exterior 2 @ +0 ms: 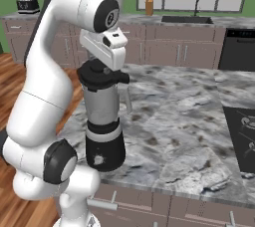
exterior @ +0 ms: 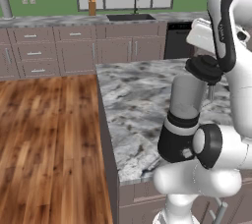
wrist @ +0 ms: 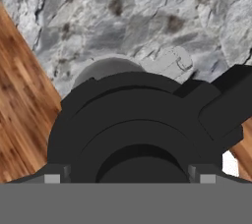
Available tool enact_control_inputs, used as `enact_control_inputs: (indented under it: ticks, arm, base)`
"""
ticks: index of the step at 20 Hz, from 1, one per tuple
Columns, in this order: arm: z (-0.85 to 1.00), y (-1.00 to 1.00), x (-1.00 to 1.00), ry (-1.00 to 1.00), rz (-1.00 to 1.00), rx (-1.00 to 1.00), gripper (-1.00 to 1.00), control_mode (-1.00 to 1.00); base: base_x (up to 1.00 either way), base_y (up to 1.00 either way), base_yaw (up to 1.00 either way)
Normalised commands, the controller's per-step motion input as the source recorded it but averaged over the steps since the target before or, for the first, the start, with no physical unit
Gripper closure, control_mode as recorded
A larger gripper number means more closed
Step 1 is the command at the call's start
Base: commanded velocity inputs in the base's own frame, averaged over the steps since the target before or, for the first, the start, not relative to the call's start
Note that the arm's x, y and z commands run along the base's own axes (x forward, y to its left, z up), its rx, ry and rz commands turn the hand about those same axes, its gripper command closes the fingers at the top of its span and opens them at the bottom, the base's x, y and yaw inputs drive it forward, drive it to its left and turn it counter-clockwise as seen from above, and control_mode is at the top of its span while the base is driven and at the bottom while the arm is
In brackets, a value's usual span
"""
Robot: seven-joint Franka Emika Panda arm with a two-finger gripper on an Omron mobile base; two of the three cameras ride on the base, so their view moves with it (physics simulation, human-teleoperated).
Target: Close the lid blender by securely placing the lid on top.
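- Marble-patterned grey desk [exterior 2: 189, 121] carries the blender [exterior 2: 103, 121] near its near left corner, black flared base down, small round knob facing the near edge.
- Dark grey-black lid [exterior 2: 102, 78] is just above the translucent jar's rim, appearing off-centre in the left base view; it is not seated.
- White arm arches over the blender, its hand directly above the lid; the gripper [wrist: 130, 181] looks straight down on the lid's concentric dark rings.
- Fingers [wrist: 52, 175] show as small light-grey tips at either side of the lid's raised centre; whether they clamp it or stand free cannot be told.
- Wooden floor [exterior: 49, 144] lies left of the desk; a sink [exterior: 130, 17] and a dark cooktop [exterior 2: 241, 131] flank the scene.
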Motion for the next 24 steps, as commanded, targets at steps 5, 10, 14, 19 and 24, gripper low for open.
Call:
enact_control_inputs:
  ticks: [5,10,14,19,24]
  arm:
    - [0.0,0.12,0.3,0.1,0.0,-0.02,1.0,-1.0]
    - [-0.05,0.12,0.1,0.16,0.0,-0.06,1.0,-1.0]
    - [-0.14,0.13,0.02,0.12,0.0,-0.08,1.0,-1.0]
    - [-0.22,0.08,0.02,0.06,0.0,-0.04,1.0,-1.0]
    - [-0.21,0.07,0.0,0.0,0.0,0.0,1.0,-1.0]
  base:
    - [0.0,0.0,0.0]
    - [0.0,0.0,0.0]
    - [0.0,0.0,0.0]
    - [0.0,0.0,0.0]
    - [0.0,0.0,0.0]
